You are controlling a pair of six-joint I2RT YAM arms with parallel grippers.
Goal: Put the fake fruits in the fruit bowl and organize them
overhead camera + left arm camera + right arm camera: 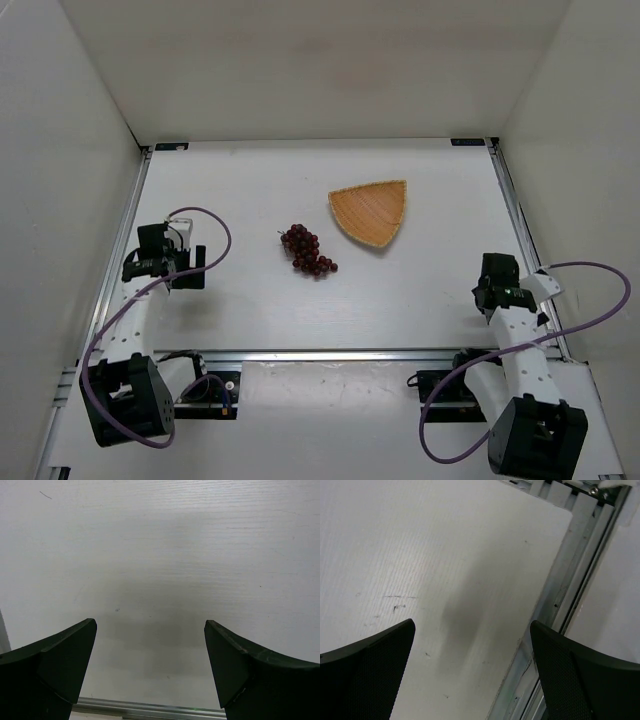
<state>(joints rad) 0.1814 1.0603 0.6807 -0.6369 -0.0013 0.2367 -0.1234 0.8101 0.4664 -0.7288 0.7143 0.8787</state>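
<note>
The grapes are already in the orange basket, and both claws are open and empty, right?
Not quite. The top view shows the grapes lying on the table, beside the basket and apart from it. The left claw and right claw are indeed open and empty.

One grape bunch [307, 250], one bowl [371, 211], one surface [420, 290]. Two arms: left arm [125, 340], right arm [522, 355]. Two claws: left claw [150, 625], right claw [472, 625], two fingers each. Two purple cables: left cable [207, 211], right cable [590, 263].
</note>
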